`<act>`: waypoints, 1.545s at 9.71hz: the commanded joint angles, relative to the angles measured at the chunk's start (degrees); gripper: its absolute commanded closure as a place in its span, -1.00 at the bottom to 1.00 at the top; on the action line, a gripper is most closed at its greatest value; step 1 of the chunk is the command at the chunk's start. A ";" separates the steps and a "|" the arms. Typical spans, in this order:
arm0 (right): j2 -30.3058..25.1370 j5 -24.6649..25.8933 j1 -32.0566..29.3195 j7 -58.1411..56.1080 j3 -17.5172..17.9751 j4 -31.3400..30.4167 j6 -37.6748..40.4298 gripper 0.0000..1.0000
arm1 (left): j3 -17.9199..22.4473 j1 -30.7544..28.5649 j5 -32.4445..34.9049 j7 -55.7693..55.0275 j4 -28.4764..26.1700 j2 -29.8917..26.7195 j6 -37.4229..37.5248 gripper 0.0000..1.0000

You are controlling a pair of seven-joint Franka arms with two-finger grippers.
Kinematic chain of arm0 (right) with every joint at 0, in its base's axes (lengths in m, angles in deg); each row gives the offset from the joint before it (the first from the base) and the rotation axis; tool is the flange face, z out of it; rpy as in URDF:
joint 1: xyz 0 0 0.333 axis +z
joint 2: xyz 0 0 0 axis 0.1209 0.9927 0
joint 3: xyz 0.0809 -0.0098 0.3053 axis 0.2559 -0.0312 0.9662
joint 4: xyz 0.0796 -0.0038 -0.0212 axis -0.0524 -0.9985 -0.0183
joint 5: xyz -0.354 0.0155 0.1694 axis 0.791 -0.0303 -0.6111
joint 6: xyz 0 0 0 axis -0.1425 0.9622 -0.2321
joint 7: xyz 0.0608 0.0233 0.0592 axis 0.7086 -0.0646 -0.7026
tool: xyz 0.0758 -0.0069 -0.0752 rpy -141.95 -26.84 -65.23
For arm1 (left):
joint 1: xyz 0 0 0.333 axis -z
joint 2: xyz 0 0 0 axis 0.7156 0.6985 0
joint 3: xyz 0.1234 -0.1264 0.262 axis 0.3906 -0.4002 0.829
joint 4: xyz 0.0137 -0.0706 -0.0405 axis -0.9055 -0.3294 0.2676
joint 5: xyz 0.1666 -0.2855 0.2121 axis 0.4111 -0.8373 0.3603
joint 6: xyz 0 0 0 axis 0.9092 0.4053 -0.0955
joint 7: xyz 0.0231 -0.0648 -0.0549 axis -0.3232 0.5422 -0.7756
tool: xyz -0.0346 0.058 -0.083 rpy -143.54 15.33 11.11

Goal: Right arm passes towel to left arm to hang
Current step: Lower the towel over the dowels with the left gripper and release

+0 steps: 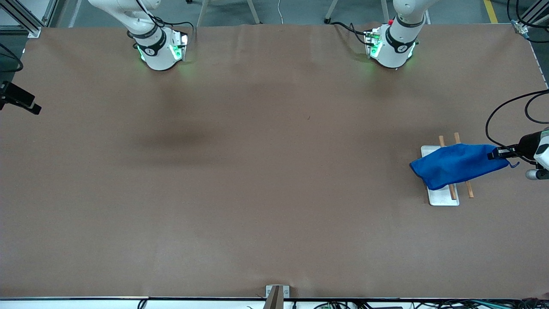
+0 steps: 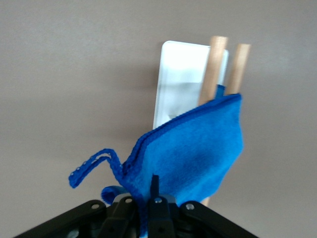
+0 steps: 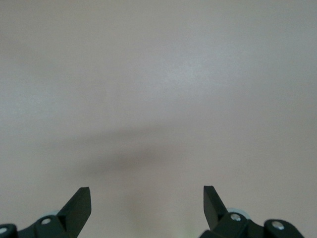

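The royal-blue towel is spread over a small rack with two wooden rods on a white base, at the left arm's end of the table. My left gripper is shut on the towel's end beside the rack. In the left wrist view the towel runs from my left gripper over the rods, and its loop tail hangs free. My right gripper is open and empty over bare table. It is at the left edge of the front view.
The brown table cover spreads across the whole view. Both arm bases stand along the table's edge farthest from the front camera. A black cable loops above the left gripper. A small bracket sits at the table's nearest edge.
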 commanded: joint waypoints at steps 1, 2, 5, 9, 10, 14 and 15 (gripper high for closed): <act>-0.46 0.16 -1.02 -0.65 0.26 0.00 0.02 -1.00 | -0.43 -1.70 2.39 0.47 -0.83 2.25 -1.81 1.00; -0.46 0.16 -1.28 -0.65 0.17 0.00 0.02 -1.00 | -0.43 -2.14 2.40 0.56 -0.74 2.87 -2.51 1.00; -0.46 0.07 -1.29 -0.65 0.17 0.00 0.02 -1.00 | -0.43 -2.15 2.40 0.47 -0.83 3.49 -2.78 0.55; -0.46 0.07 -1.64 -0.65 0.17 0.00 0.02 -1.00 | -1.05 -1.80 5.19 0.38 1.36 1.92 -2.16 -1.00; -0.46 0.07 -1.55 -0.65 0.17 0.00 0.02 -1.00 | -2.01 -1.62 5.99 0.38 1.46 1.30 -2.16 -1.00; -0.46 0.07 -1.64 -0.65 0.17 0.00 0.11 -1.00 | -6.56 -1.53 6.00 -0.67 6.01 -0.73 -2.16 -1.00; -0.46 0.16 -1.55 -0.65 0.17 0.00 0.02 -1.00 | -8.07 -1.53 6.00 -0.67 6.64 -2.39 -2.16 -1.00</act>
